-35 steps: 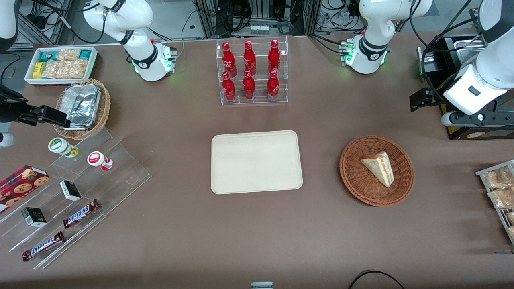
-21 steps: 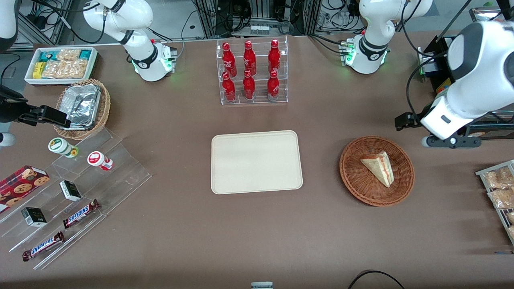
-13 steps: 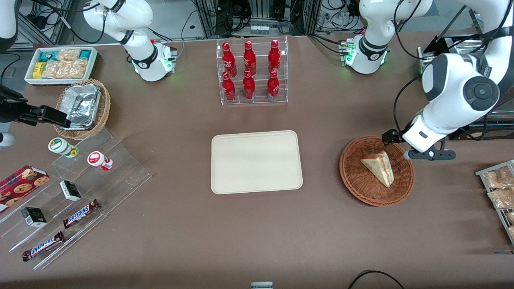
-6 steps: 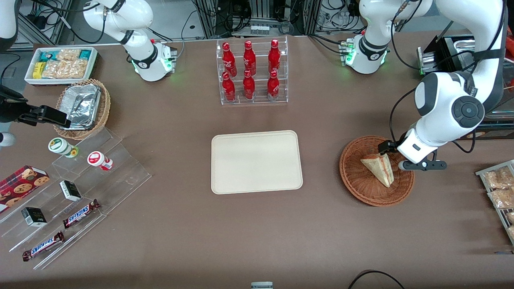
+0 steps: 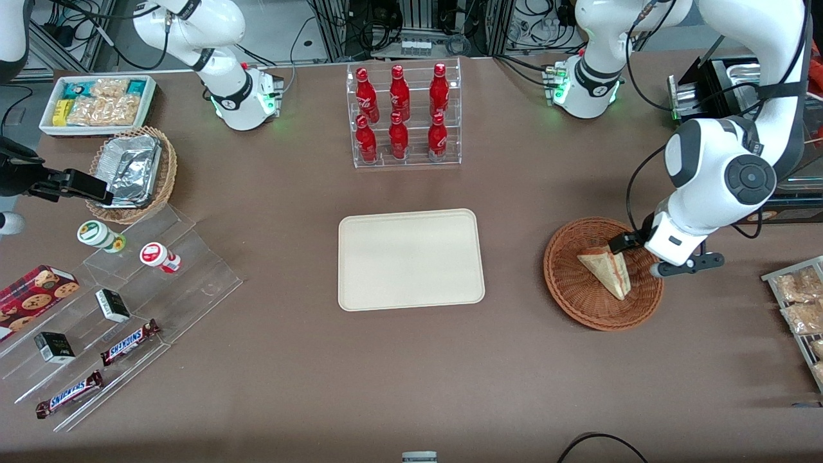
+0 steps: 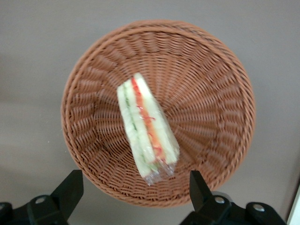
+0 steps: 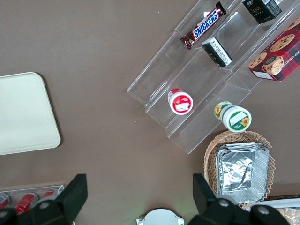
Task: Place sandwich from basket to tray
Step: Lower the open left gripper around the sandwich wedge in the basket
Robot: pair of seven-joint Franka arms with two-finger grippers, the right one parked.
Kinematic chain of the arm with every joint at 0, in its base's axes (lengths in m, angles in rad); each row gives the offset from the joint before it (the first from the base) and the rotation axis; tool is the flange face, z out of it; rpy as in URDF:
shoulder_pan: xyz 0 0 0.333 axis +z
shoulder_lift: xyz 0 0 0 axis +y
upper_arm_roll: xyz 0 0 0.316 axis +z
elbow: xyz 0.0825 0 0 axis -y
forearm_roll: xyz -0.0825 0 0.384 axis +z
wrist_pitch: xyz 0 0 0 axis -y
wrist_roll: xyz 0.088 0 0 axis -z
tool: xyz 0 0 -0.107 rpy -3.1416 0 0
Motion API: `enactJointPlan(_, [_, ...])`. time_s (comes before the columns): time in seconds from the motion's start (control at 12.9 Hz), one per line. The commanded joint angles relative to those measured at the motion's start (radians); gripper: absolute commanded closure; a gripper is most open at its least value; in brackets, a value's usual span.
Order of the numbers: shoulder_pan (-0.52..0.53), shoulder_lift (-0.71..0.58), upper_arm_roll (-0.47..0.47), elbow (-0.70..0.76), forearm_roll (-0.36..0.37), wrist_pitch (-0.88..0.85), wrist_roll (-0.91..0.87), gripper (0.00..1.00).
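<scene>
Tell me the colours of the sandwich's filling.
Red and green layers between pale white bread on the sandwich, clearest in the left wrist view.

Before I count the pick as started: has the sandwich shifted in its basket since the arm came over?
No. The sandwich lies at the same spot in the wicker basket; the open hand hovers above it.

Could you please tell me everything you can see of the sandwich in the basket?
The sandwich is a small triangular wedge of pale white bread in clear wrap, with red and green filling layers showing along its edge. It lies on the woven floor of the round reddish-brown wicker basket, near the middle, and nothing else lies in the basket. The gripper hovers above it with fingers spread wide, not touching it. The cream tray, in the middle of the table, holds nothing.
</scene>
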Motion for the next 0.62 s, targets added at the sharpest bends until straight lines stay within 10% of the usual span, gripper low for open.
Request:
enactJointPlan(0.0, [0.008,-0.045,-0.001,-0.09,0.006,0.091,-0.122,0.0])
enactJointPlan(0.54, [-0.028,-0.018,-0.009,-0.095,0.0,0.115,-0.374,0.0])
